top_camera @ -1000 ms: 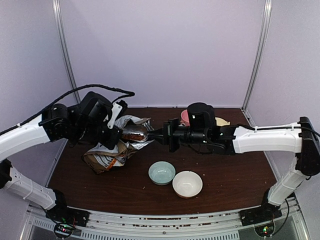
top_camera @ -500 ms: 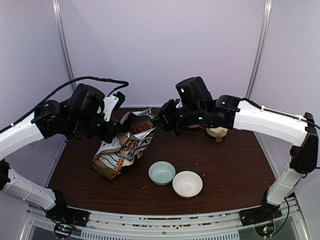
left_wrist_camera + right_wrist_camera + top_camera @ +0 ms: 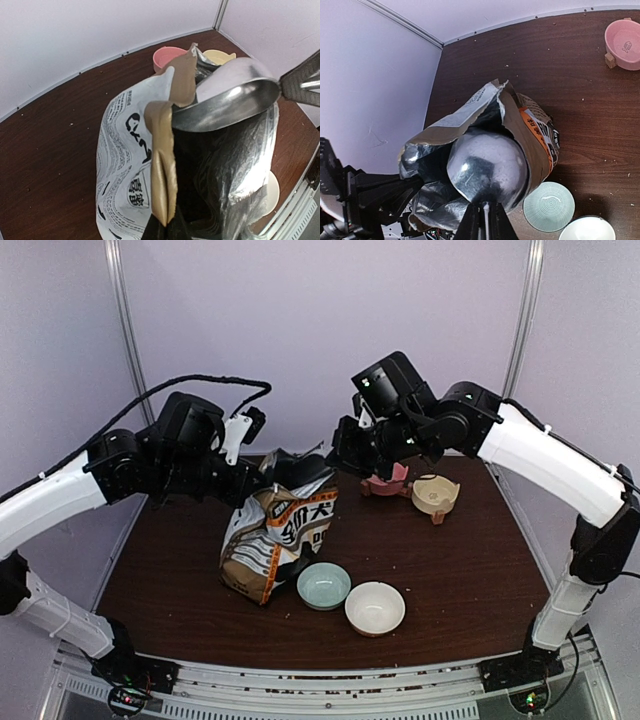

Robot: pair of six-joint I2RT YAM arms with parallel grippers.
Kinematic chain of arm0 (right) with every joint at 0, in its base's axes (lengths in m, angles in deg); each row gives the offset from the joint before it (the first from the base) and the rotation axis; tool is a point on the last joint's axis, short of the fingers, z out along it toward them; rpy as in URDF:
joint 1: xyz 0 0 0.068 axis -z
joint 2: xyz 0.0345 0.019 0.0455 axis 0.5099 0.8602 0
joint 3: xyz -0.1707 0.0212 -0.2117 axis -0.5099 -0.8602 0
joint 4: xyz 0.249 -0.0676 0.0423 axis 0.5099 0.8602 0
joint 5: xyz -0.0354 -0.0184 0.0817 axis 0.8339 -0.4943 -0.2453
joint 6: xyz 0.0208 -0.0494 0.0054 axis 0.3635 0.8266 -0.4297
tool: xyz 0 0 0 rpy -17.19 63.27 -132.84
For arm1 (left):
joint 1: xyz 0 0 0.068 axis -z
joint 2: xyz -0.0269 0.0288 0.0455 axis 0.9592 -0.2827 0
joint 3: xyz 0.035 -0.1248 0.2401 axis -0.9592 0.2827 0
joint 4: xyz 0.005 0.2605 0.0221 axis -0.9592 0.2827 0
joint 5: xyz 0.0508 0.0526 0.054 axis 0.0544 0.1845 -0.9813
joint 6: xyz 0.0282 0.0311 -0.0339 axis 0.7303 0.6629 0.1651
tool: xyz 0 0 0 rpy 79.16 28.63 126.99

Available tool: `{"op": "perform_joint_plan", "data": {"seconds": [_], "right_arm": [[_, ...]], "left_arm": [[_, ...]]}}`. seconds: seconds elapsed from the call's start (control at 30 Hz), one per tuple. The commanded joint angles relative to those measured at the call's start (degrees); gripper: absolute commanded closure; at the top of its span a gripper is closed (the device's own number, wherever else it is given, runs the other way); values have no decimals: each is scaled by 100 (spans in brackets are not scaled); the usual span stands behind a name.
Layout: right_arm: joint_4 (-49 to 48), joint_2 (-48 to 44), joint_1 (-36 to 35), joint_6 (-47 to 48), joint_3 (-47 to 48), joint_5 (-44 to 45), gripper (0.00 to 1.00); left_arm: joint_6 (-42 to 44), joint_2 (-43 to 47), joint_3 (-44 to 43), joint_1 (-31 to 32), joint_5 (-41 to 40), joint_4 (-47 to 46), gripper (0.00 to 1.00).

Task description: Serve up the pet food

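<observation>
The brown paper dog-food bag [image 3: 283, 532] stands nearly upright left of centre, mouth open. My left gripper [image 3: 257, 480] is shut on the folded brown rim of the bag [image 3: 167, 165], fingers meeting at the bottom edge [image 3: 166, 229]. My right gripper [image 3: 484, 217] is shut on the handle of a shiny metal scoop [image 3: 487, 167]. The scoop bowl [image 3: 235, 95] sits in the bag's mouth, against the foil lining. The scoop looks bare. The pet food is hidden inside the dark bag.
A pale green bowl [image 3: 323, 585] and a white bowl [image 3: 375, 607] sit in front of the bag, near the front edge. A pink bowl [image 3: 385, 481] and a beige bowl [image 3: 436, 494] stand at the back right. White walls close in the table.
The bag went from lying on its side to standing upright, lifted by my left gripper. My right arm rose and turned the scoop over in the bag's mouth.
</observation>
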Motion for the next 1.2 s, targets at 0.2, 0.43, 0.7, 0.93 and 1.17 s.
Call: {"op": "perform_joint_plan", "data": {"seconds": [0.2,0.43,0.7,0.93,1.17], "right_arm": [[-71,-937,174,390,100,-620,100],[-1174,-1580,304,210,-680,-1556,100],[-2555,-2030,334,-218,-1356,-2769,100],[-3013,-2203,335,-459,-1715,-3162,100],[-3217,-2246,336,-607,-1869,-3374,100]], "left_arm": [[-156,545,-31,-346,-31,-879,85],[351,924,203,-377,368,-1409,36],[509,1101,386,-377,2291,-2478,19],[150,1040,452,-377,2858,-2994,40],[-8,1008,536,-377,3071,-3223,68]]}}
